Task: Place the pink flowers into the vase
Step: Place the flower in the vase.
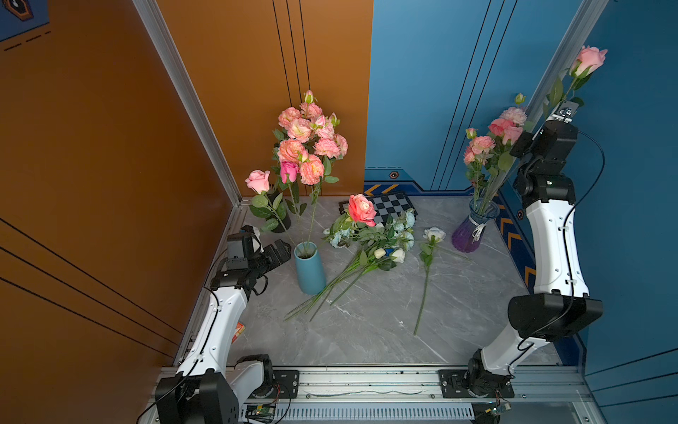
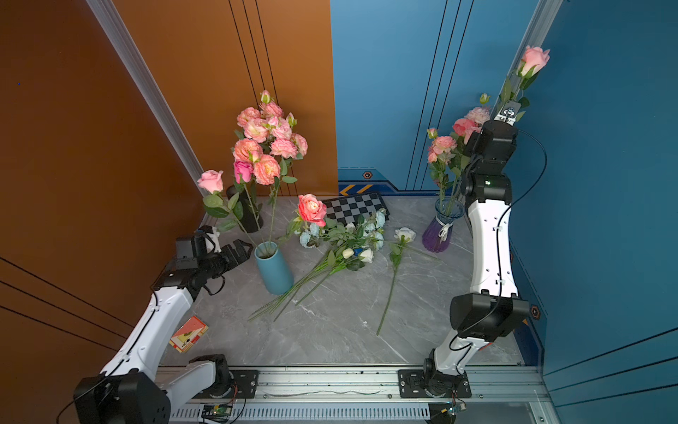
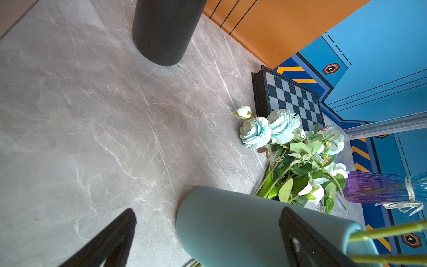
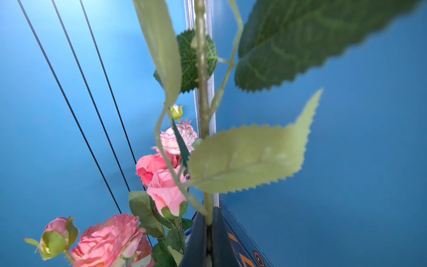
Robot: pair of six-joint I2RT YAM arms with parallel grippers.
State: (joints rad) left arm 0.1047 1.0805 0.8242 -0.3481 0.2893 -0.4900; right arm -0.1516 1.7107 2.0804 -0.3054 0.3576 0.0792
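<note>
Got the pink rose (image 1: 590, 60) stem pinched tight in the right fingers (image 4: 196, 240), way up over the purple vase (image 1: 473, 229). Keep it upright, lower slowly past the blooms (image 1: 491, 139) inside. Leave left fingers (image 3: 124, 222) spread by the teal vase (image 1: 310, 270).

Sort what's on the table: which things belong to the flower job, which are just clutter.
Job: raised pink rose in the right gripper; pink rose on the pile; purple vase; teal vase.
Clutter: white rose; pale blue sprays; chessboard; card box.

An orange wall (image 1: 238, 73) meets a blue wall (image 1: 422, 91) behind a grey marble tabletop (image 1: 367, 330) fronted by an aluminium rail (image 1: 367, 381)
</note>
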